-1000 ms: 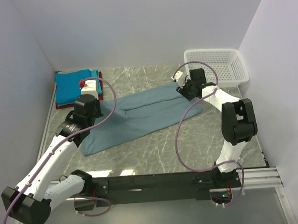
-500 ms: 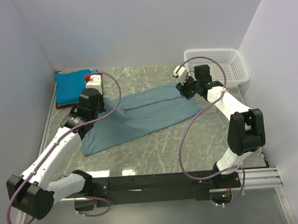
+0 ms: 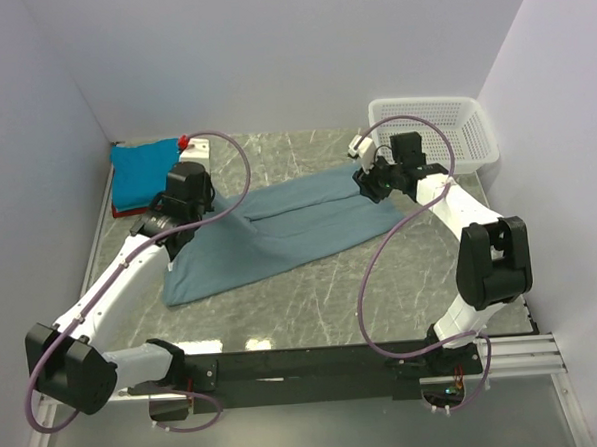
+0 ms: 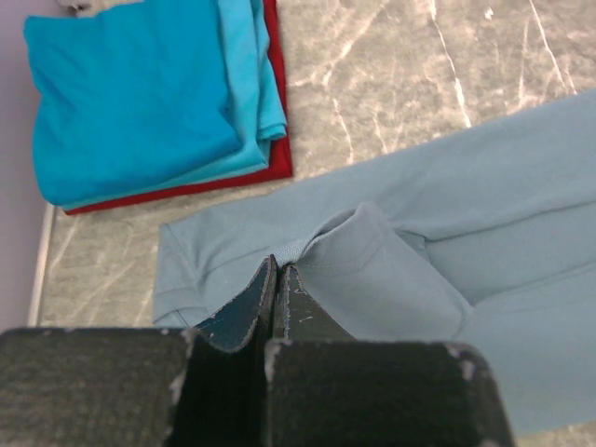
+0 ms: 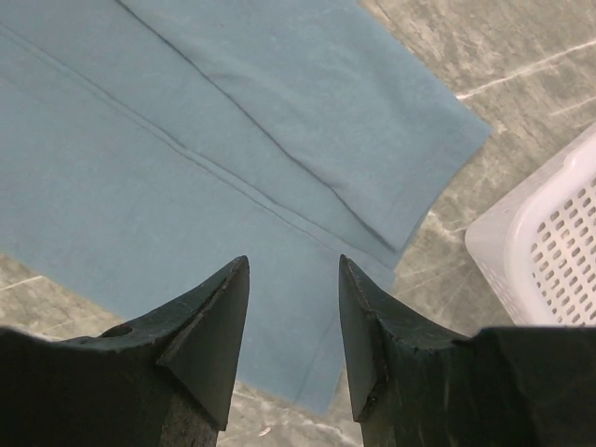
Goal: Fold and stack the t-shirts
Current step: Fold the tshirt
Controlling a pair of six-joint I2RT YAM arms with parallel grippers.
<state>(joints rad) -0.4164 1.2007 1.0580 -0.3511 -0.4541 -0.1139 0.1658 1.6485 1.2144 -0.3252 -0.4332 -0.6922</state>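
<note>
Across the middle of the table (image 3: 313, 303) the tee (image 3: 279, 230) lay in a long grey-blue band. One end was near the basket (image 3: 434, 126), the other just short of the stack (image 3: 141, 172) of blue, teal and red tees. The left gripper (image 4: 277, 279) was clenched on a small pinch of cloth at the collar. The right gripper (image 5: 293, 265) hung spread and empty over the hem end.

With one end held, a lift would likely drag the band askew, undo its lengthwise fold, or let the thin pinch slip. A wide swing might nudge the stack.

How many layers the pinch caught could not be told. In the top view the left arm covered the collar.
</note>
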